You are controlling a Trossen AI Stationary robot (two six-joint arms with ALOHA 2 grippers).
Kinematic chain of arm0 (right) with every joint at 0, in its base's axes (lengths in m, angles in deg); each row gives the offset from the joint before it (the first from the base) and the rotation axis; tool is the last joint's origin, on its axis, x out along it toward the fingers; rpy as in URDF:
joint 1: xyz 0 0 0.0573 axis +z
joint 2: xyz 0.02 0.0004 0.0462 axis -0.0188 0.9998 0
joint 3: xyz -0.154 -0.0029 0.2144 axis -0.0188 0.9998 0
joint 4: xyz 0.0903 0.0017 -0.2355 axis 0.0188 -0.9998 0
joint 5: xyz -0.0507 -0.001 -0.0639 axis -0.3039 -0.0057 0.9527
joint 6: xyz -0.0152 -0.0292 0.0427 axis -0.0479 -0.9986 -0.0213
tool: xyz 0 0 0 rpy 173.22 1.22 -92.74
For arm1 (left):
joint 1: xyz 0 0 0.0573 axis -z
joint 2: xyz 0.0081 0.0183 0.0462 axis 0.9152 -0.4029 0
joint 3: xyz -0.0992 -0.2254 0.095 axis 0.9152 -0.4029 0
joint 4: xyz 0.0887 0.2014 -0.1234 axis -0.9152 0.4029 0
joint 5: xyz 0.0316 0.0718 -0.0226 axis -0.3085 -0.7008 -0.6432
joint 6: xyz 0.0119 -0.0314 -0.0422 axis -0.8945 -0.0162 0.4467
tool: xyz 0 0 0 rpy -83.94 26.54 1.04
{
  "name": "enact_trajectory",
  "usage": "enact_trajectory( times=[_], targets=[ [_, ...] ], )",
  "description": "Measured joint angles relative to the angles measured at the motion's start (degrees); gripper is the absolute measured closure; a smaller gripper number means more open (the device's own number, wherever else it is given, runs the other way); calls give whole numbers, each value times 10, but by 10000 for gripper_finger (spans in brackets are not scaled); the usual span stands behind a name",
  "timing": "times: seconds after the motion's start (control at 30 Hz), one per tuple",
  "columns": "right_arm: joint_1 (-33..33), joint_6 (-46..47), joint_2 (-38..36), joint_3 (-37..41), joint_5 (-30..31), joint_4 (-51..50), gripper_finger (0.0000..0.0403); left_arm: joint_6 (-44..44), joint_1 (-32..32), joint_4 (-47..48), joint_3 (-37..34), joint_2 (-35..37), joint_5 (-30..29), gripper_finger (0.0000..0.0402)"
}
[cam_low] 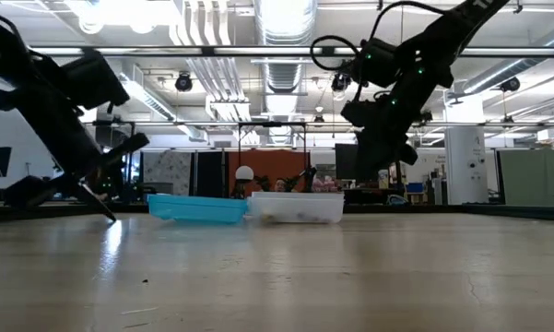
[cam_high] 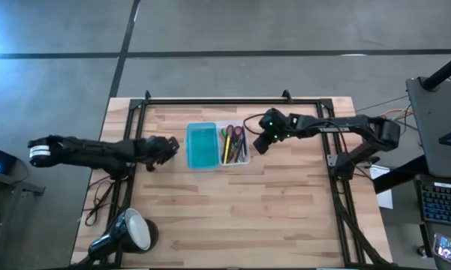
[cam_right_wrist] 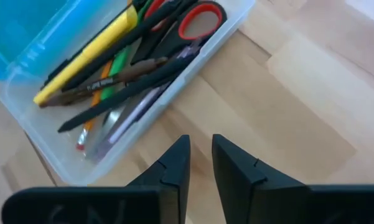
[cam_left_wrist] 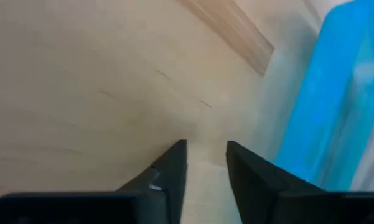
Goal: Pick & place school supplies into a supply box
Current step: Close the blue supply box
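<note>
The supply box lies open at the table's middle: its turquoise half is bare, and its clear half holds the school supplies. In the right wrist view these are the red-handled scissors, a yellow pencil, a green marker and dark pens. My right gripper hangs above the table just right of the clear half, fingers nearly together, empty. My left gripper is low over the table just left of the turquoise half, fingers nearly together, empty.
A black-and-white desk lamp lies at the table's near left corner. A black metal frame runs along the far edge and the sides. Bare wooden table spreads across the near half.
</note>
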Motion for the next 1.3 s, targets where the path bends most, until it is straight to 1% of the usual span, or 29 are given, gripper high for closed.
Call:
enact_trajectory(
  times=[0.07,0.17,0.27,0.47,0.6,0.7,0.87,1.07,1.17,1.3],
  targets=[
    [0,12,4,-4,-1,1,345,-27,-10,2,11,-19,12,333],
    [0,18,4,-6,0,0,348,-75,-26,0,30,-44,17,385],
    [0,19,4,-6,2,-1,351,-117,-40,-2,47,-72,22,398],
    [1,30,32,-7,-6,1,351,-170,-63,-17,84,-156,37,401],
    [0,36,47,-9,-37,23,351,-200,-71,-39,112,-204,39,401],
    [1,50,57,-9,-47,35,351,-220,-78,-45,125,-227,49,401],
    [0,60,60,-9,-87,63,351,-225,-81,-78,126,-235,54,401],
    [0,67,49,-10,-94,81,356,-244,-91,-117,126,-231,57,401],
    [0,69,60,-10,-110,84,360,-253,-98,-138,125,-235,58,401],
    [1,68,79,-10,-114,84,360,-255,-104,-161,125,-239,59,401]
  ],
)
